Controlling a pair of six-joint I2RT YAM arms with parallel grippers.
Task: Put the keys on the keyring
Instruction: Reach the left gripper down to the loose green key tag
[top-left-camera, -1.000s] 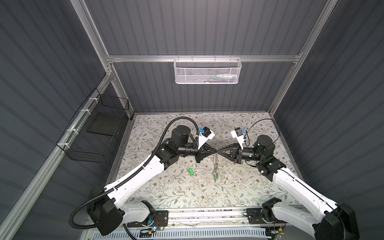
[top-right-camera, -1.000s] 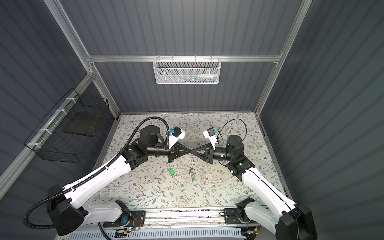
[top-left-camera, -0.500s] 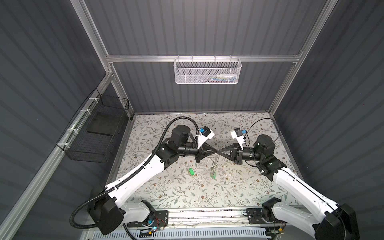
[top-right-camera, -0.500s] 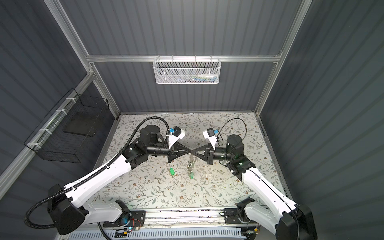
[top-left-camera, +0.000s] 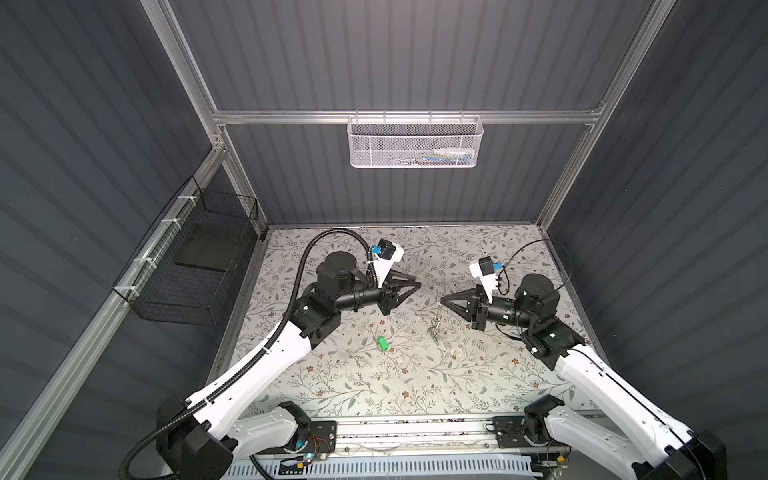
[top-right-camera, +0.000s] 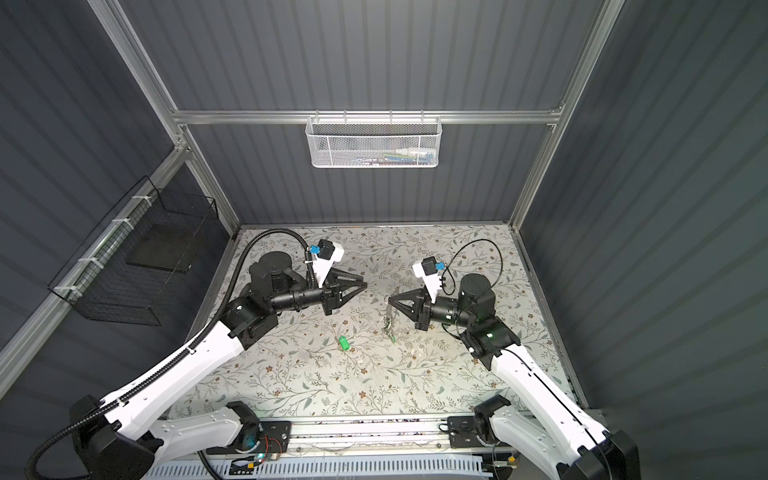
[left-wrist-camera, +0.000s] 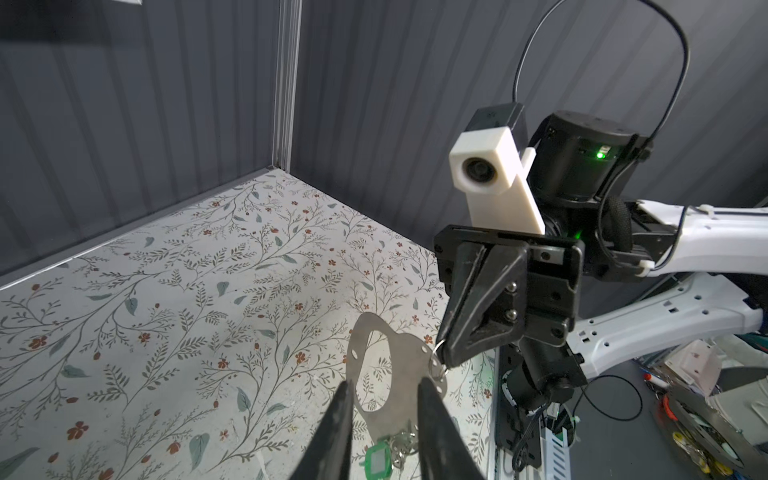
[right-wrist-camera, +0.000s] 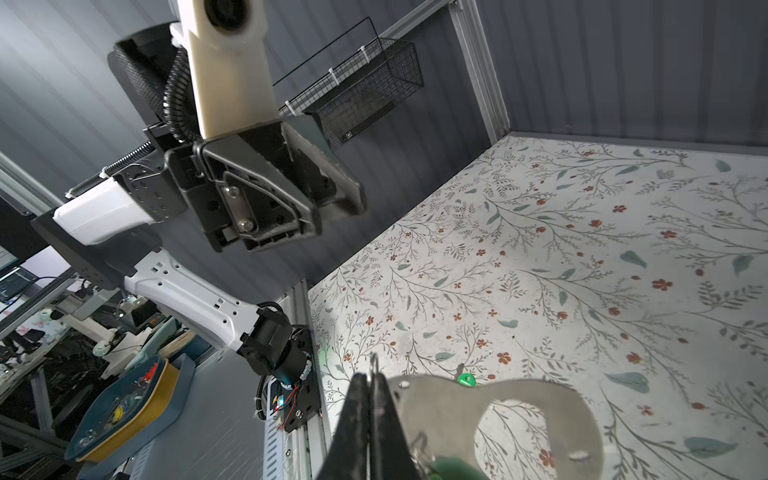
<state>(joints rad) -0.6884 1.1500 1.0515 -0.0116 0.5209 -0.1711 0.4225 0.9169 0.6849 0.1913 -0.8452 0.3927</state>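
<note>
The keyring, a flat grey metal loop with small holes, hangs over the floral table from my right gripper. That gripper is shut on a small silver split ring threaded through the keyring's edge. One green key dangles from the keyring's lower end. Another green key lies loose on the table, left of the keyring. My left gripper is open, a short way left of the keyring and holding nothing.
A white mesh basket hangs on the back wall. A black wire basket hangs on the left wall. Grey walls enclose the floral table on three sides, with a metal rail along its front edge.
The two grippers met tip to tip at the keyring before. Now my left gripper has opened, let go and drawn back left. The right gripper keeps its hold and has shifted slightly right.
</note>
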